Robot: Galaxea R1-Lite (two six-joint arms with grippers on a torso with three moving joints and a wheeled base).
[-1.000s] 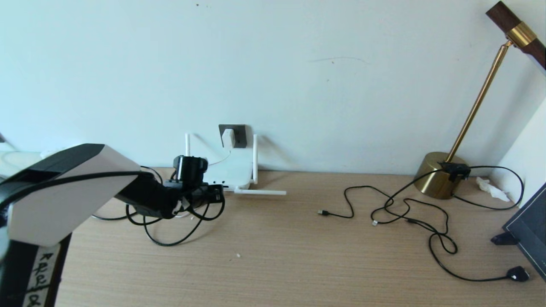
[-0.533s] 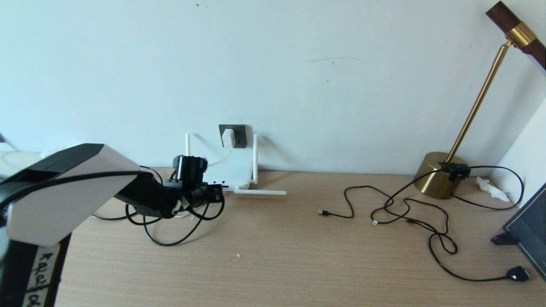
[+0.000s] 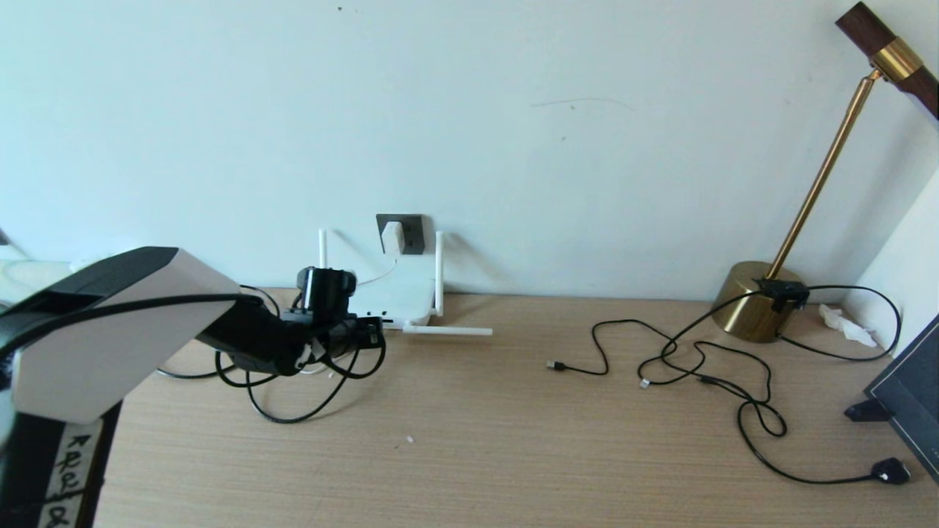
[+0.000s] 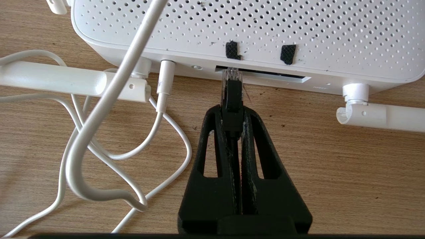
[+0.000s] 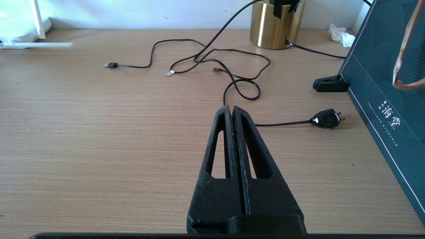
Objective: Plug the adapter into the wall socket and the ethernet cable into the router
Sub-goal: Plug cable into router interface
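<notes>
The white adapter (image 3: 392,237) sits in the dark grey wall socket (image 3: 409,233), its thin white cord dropping to the white router (image 3: 400,297) below. My left gripper (image 4: 232,113) is shut on the ethernet cable's black plug (image 4: 231,99). The plug's clear tip touches the long port slot (image 4: 265,73) on the router's edge (image 4: 186,64); how deep it sits I cannot tell. The black cable loops (image 3: 293,400) hang from my left arm. My right gripper (image 5: 231,111) is shut and empty over bare desk on the right, out of the head view.
Thin black cables (image 3: 689,363) with small plugs sprawl across the right half of the desk, ending in a black mains plug (image 3: 889,471). A brass lamp base (image 3: 755,301) stands at the back right. A dark box (image 5: 385,83) leans at the right edge. White cords (image 4: 99,132) curl beside the router.
My left gripper has drawn back very slightly to the left with the plug; everything else is as it was.
</notes>
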